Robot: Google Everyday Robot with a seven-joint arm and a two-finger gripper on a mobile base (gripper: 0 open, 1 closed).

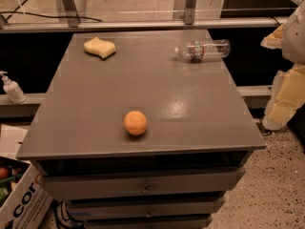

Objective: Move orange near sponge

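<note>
In the camera view, the orange (136,122) is seen resting on the grey table (190,113), near the front edge and a little left of the middle. It is touched by nothing, and its round shape means it may roll if nudged carelessly. The sponge (100,47) is laid flat at the far left corner of the same top, well apart from the orange, so the task is judged not yet begun: the fruit has to be carried from the front toward the back left.

A clear water bottle (202,50) is left lying on its side at the far right of the top, away from the likely path between fruit and sponge, and is probably no obstacle.

The gripper (284,70) is held off the table's right side, raised and partly cut by the picture's edge, clear of all three objects. It is wide open; neither the orange nor the sponge is held by it. A reach leftward and downward over the front of the top is judged to be needed next.

Drawers (143,182) are seen below the top.
</note>
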